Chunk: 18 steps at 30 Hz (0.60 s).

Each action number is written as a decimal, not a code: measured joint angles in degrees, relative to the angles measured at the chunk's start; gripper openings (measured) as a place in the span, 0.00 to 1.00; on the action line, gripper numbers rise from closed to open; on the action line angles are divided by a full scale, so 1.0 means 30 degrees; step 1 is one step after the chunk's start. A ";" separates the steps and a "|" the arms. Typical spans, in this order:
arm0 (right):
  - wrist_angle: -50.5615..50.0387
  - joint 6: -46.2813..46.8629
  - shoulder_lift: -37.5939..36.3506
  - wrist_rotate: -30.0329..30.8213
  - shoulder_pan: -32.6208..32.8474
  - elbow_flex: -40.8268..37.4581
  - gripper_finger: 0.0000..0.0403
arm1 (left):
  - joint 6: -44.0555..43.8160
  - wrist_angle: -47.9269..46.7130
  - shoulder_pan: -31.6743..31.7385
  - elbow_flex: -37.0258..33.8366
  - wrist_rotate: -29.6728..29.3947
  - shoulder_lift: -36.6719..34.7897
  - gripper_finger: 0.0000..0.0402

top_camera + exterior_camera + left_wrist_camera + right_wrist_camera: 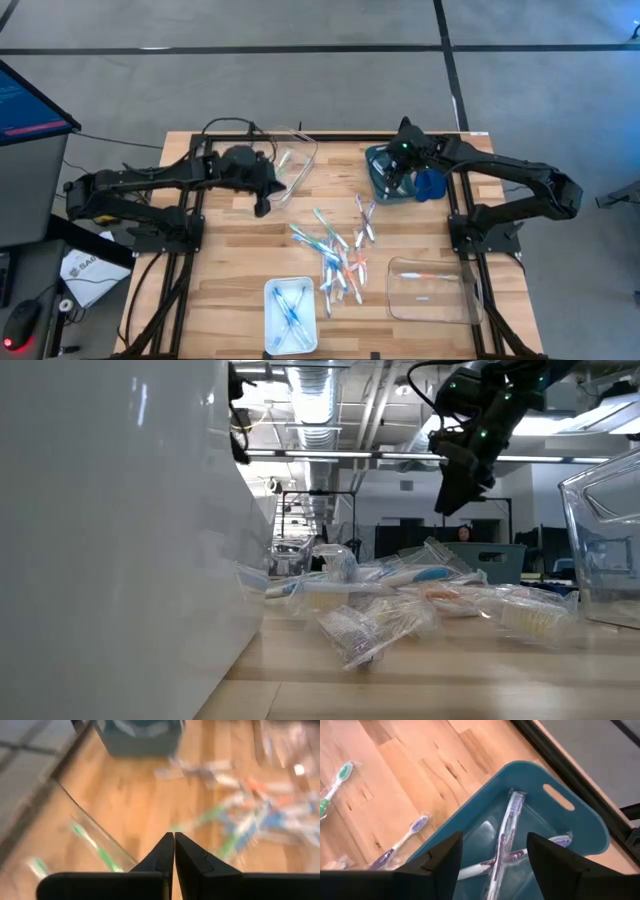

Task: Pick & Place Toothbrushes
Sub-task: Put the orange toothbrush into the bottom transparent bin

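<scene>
Right gripper (492,870) sits over the blue bin (382,172) near the table's (230,250) far edge, right of centre, fingers spread wide with nothing between them. Directly below it in the bin: two wrapped purple-bristled toothbrushes (504,840) lying crossed. Just outside the bin wall on the wood, one more purple brush (402,842) and a green one (332,787) further off.

Left gripper (262,205) is beside the clear bin (295,160) at the far edge, left of centre, jaws pressed together, empty. Green-handled toothbrush (95,847) lies inside that clear bin, seen through its wall from the left wrist.

Main pile of toothbrushes (335,255) is scattered mid-table, running from centre toward the near edge: mixed green, blue and orange-pink, all in clear wrappers, overlapping each other. Low view shows the same pile (400,605) with the right arm hanging above and behind it.

White tray (290,315) at the near edge, left of centre, holds a few blue-handled brushes (290,305). Clear container (430,290) near the near-right corner has one brush (425,275) with orange on it inside.
</scene>
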 joint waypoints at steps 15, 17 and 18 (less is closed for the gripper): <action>0.0298 -0.0789 -0.0036 -0.0003 0.0000 0.0000 0.49 | -0.1973 -0.3597 -0.2828 -0.0584 0.2153 0.3369 0.00; 0.0280 -0.0789 -0.0036 -0.0003 0.0000 0.0000 0.49 | -0.2002 -0.3686 -0.2831 -0.0503 0.1517 0.4316 0.00; 0.0240 -0.0789 -0.0036 -0.0003 0.0000 0.0000 0.49 | -0.1965 -0.3672 -0.2875 -0.0444 0.1186 0.4603 0.00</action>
